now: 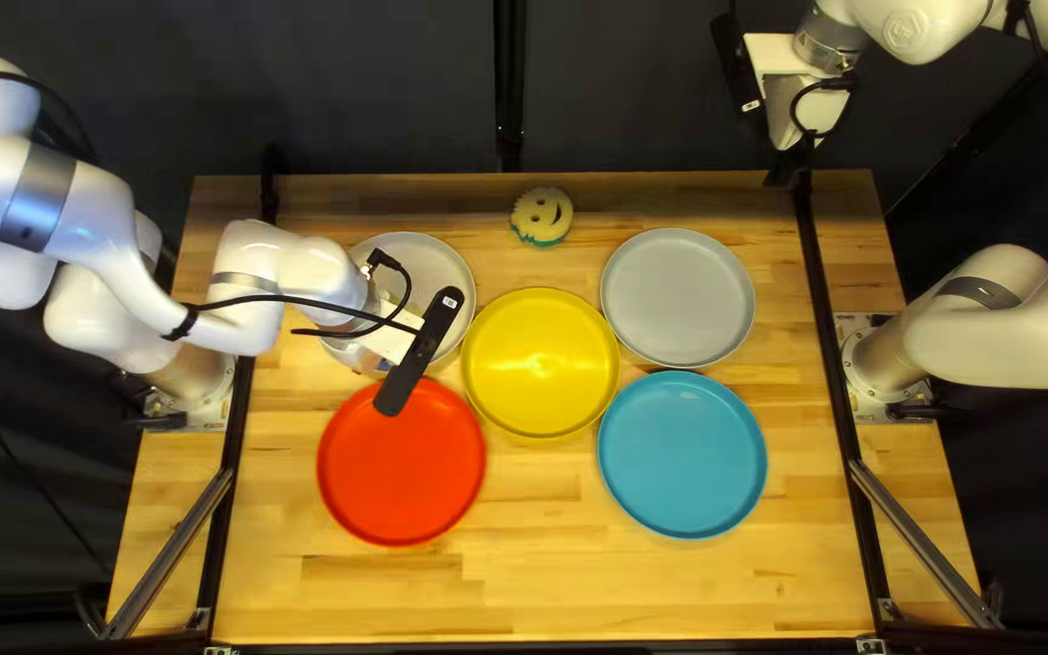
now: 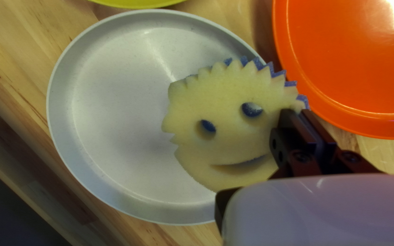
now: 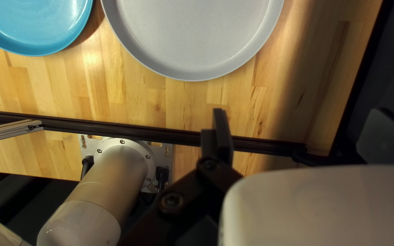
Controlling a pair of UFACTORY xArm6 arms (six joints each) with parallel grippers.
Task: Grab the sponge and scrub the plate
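A yellow smiley-face sponge with a blue underside is in my left gripper, which is shut on the sponge's edge. The sponge lies face-up over the white plate, on the side nearest the orange plate. I cannot tell whether it touches the plate. In the top left view my left wrist covers part of that white plate and hides the held sponge. My right gripper hangs raised past the table's far right corner. One black finger shows there with nothing against it.
A second smiley sponge sits near the table's far edge. A yellow plate, grey plate and blue plate lie to the right of the orange plate. A black bar on my left wrist overhangs the orange plate.
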